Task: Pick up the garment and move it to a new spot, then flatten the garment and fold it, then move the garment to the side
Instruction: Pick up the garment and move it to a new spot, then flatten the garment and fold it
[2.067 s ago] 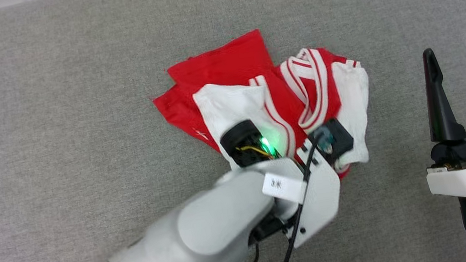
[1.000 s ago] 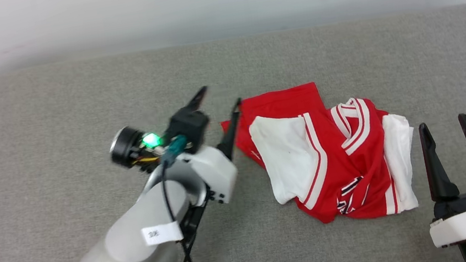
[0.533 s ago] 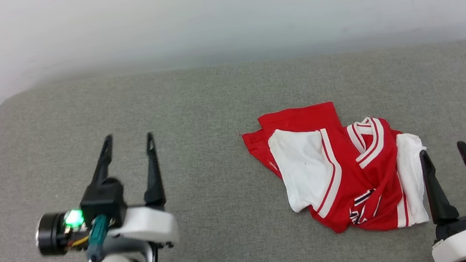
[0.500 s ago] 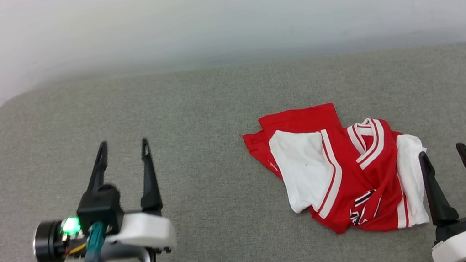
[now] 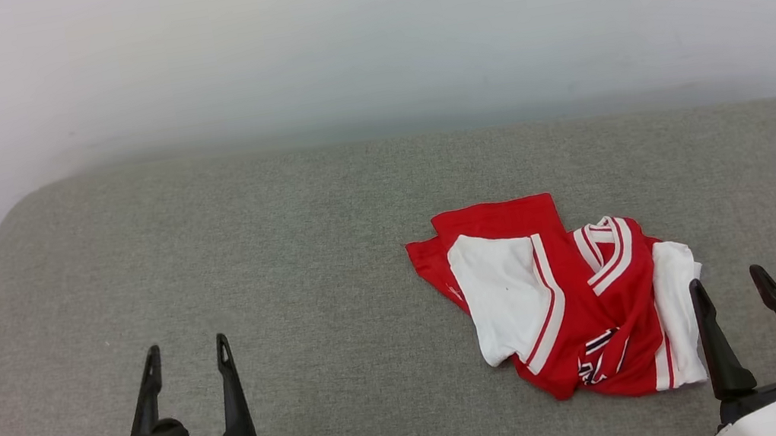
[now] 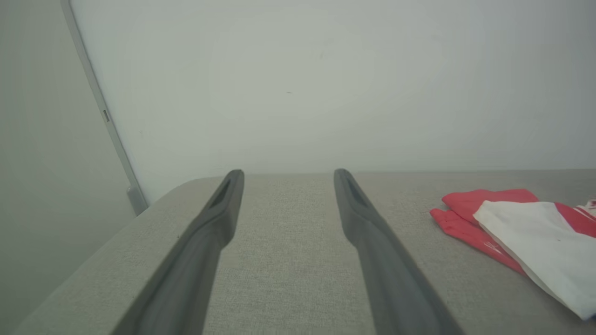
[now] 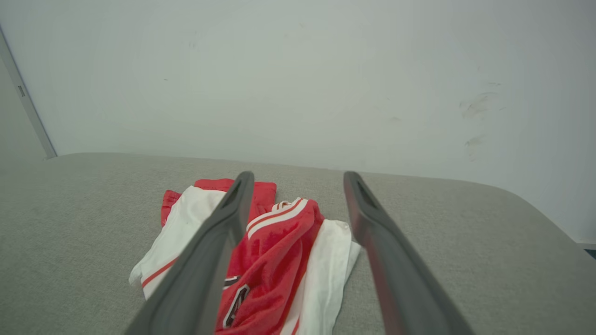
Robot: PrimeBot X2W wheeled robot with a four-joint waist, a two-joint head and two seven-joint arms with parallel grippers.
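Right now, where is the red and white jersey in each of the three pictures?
Head view: the jersey lies crumpled right of the middle, in the lower half.
Left wrist view: the jersey is at the right edge, cut off by the picture's edge.
Right wrist view: the jersey is low in the middle.
Shared landmark: the white wall behind the grey cushion that it lies on.

The left pincer [image 6: 287, 175] has its two fingers [image 6: 205, 242] spread wide above the grey counter [image 6: 288, 274], holding nothing; the garment [image 6: 521, 228] lies crumpled at the view's right, well apart.
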